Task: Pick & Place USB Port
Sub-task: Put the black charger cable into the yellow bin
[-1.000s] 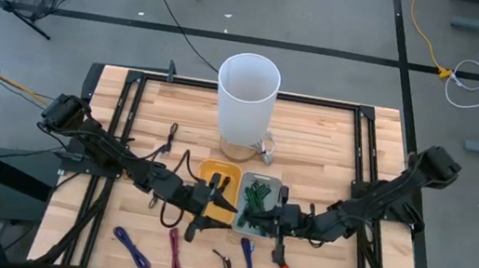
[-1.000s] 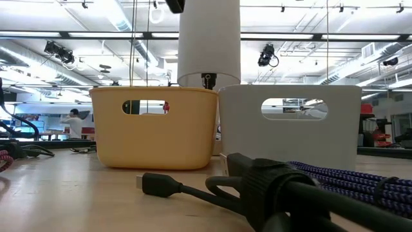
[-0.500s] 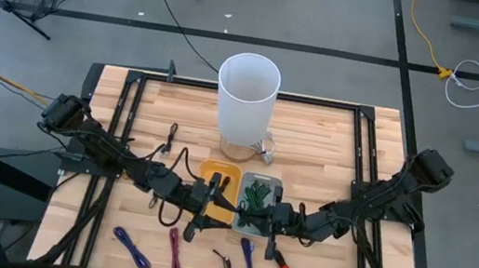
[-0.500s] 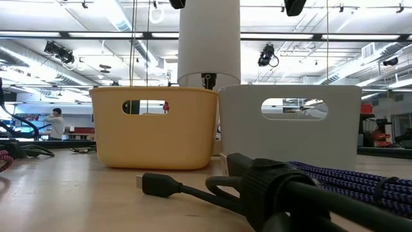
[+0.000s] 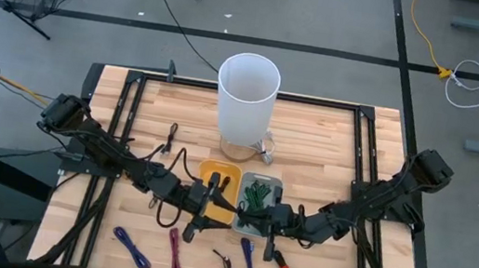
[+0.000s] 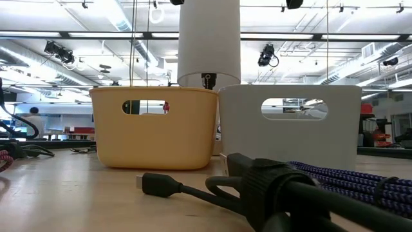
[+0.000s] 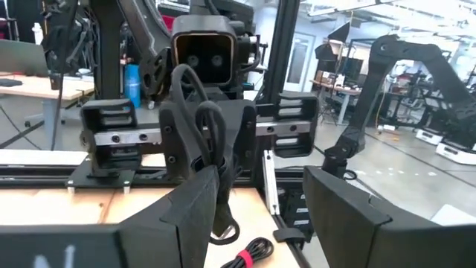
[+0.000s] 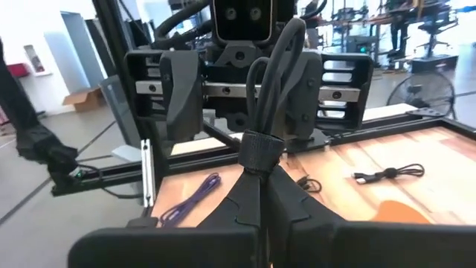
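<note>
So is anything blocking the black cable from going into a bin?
Nothing visible blocks it. The right gripper is shut on the cable, up beside the yellow bin and grey bin, both open on top. Only the left gripper, open, sits close, facing it.

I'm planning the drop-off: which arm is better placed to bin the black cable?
Right. The right hand is shut on the black cable at the grey bin. The left hand is open by the yellow bin.
</note>
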### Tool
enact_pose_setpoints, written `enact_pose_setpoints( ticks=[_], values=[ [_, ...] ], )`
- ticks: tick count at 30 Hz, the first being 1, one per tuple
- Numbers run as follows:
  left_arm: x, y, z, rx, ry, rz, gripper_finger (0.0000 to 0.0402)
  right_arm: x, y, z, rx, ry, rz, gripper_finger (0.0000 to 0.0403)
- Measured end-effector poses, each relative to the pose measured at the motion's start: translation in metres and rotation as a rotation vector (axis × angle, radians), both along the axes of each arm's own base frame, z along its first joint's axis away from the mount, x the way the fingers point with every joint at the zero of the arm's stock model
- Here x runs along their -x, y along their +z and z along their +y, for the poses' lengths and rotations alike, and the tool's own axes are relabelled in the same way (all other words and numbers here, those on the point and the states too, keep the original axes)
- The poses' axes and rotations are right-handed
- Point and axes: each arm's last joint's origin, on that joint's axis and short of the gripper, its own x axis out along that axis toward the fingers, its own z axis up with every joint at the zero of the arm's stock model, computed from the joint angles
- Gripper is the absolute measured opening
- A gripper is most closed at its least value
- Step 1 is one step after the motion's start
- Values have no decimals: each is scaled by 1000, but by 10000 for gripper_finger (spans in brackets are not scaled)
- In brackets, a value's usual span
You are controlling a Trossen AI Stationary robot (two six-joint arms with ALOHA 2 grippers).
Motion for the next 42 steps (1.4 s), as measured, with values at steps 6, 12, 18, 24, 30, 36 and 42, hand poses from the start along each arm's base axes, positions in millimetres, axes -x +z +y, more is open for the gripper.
enact_pose_setpoints(
  ticks=[6, 12, 18, 24, 30, 36, 42],
  values=[
    [-1, -2, 1, -16, 27, 13, 208, 2, 2, 3, -3, 11, -7, 0],
    [-1, -2, 1, -15, 42, 9, 208, 2, 0, 4, -19, 12, 4, 0],
    [0, 1, 1, -3, 32, -20, 208, -4, -11, 3, -30, 2, 39, 0],
    [0, 1, 1, -2, 28, -16, 204, -14, -17, -3, -41, 16, 8, 0],
    [-1, -1, 1, -5, 28, 5, 87, -17, -13, -3, -23, 33, 3, 0],
    [-1, -2, 1, -9, 22, 10, 18, -17, -15, -2, -14, 74, 19, 22],
    [0, -2, 0, 9, 24, 20, 16, -17, -15, -2, -9, 72, 25, 66]
  ],
)
